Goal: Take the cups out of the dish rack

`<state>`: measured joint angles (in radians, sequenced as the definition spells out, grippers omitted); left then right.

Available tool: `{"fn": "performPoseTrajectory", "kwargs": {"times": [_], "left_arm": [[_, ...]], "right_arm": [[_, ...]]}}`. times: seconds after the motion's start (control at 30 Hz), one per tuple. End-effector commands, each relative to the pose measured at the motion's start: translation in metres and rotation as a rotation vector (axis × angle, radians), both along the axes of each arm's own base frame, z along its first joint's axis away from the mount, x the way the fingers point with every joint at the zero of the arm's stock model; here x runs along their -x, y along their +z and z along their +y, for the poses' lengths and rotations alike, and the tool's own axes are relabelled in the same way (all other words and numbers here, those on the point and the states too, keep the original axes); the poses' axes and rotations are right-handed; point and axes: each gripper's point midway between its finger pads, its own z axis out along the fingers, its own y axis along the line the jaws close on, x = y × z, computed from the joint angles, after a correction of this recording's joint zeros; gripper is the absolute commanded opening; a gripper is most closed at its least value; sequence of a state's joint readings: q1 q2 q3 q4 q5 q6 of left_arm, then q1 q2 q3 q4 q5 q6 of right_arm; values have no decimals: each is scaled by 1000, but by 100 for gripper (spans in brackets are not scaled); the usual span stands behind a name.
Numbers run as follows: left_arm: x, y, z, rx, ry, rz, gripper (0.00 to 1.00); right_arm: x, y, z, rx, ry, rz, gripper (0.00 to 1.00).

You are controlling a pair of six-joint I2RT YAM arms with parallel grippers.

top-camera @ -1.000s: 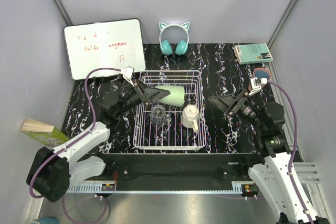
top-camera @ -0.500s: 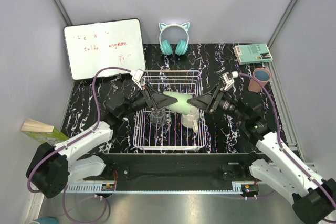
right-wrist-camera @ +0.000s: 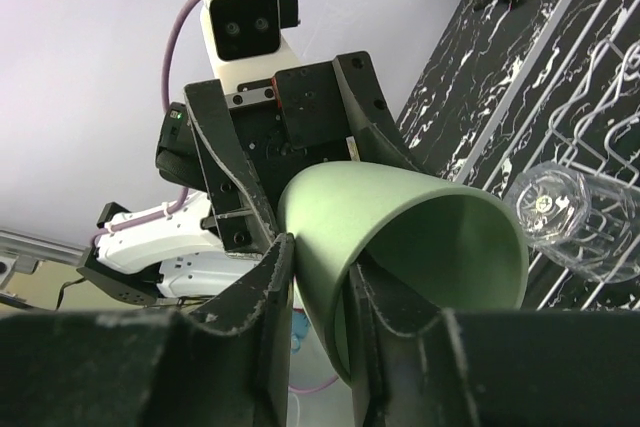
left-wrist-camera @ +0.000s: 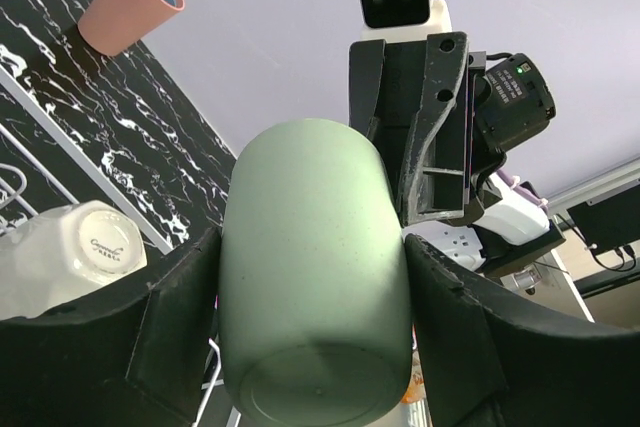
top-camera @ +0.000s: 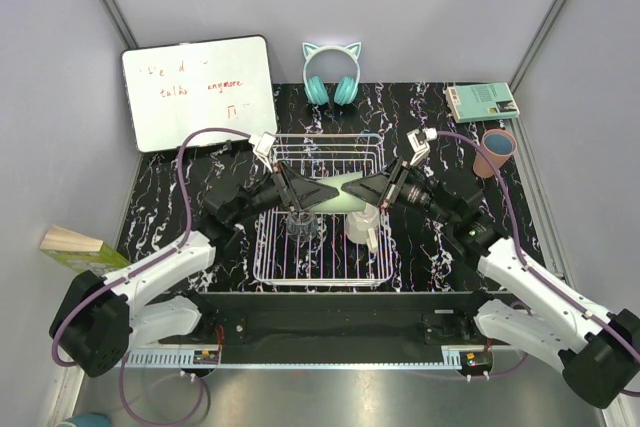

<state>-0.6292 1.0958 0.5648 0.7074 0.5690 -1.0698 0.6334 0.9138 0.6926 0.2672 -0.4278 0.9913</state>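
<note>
Green cup [left-wrist-camera: 315, 277] — left fingers [left-wrist-camera: 180, 327] grip it, right fingers [right-wrist-camera: 250, 317] pinch its rim; letting go early could drop it.

The right pincer [right-wrist-camera: 318, 282] grips the rim of a green cup [right-wrist-camera: 400, 237]: one finger [right-wrist-camera: 262, 297] presses the outside of the wall and the other finger [right-wrist-camera: 385, 307] is inside the mouth. The cup lies on its side in the air, its open mouth toward this camera. The closed end of the cup sits between the black fingers of the left pincer [right-wrist-camera: 315, 182], which has a white camera [right-wrist-camera: 245, 22] above it. Below, on the right, a clear glass [right-wrist-camera: 570, 222] stands upside down in the white wire rack [right-wrist-camera: 600, 97] on the black marbled desk [right-wrist-camera: 470, 77].
</note>
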Motion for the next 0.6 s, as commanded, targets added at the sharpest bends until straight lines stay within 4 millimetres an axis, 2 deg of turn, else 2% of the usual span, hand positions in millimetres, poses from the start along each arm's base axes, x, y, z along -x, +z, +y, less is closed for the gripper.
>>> {"fn": "performPoseTrajectory", "kwargs": {"times": [0.0, 0.03, 0.13, 0.2, 0.27, 0.3, 0.33, 0.37, 0.43, 0.47, 0.53, 0.57], "left_arm": [[8, 18, -7, 38, -37, -71, 0], [9, 16, -8, 35, -42, -67, 0], [10, 14, -8, 28, -49, -63, 0], [9, 10, -9, 7, -52, -53, 1], [8, 13, -7, -12, -39, -65, 19], [8, 8, -5, -52, -29, -69, 32], [4, 15, -4, -61, -8, -88, 64], [2, 4, -1, -121, 10, -72, 78], [-7, 18, 8, -149, 82, -100, 95], [-10, 10, 13, -201, 101, -86, 98], [-18, 22, 23, -215, 161, -105, 99], [-20, 20, 26, -231, 174, -100, 99]], "right_arm": [[9, 21, 20, -33, 55, -77, 22], [10, 21, 22, -31, 60, -75, 14], [14, 18, 26, -24, 69, -69, 1], [15, 17, 25, -20, 64, -65, 0], [14, 15, 17, -3, 21, -64, 0], [13, 15, 13, 8, -1, -65, 0], [18, 18, 4, 22, -18, -66, 0], [15, 19, -3, 40, -59, -83, 0], [22, 26, -17, 57, -95, -95, 0], [22, 30, -24, 67, -123, -111, 0], [28, 33, -35, 84, -145, -113, 0], [28, 35, -39, 88, -163, -117, 0]]}}
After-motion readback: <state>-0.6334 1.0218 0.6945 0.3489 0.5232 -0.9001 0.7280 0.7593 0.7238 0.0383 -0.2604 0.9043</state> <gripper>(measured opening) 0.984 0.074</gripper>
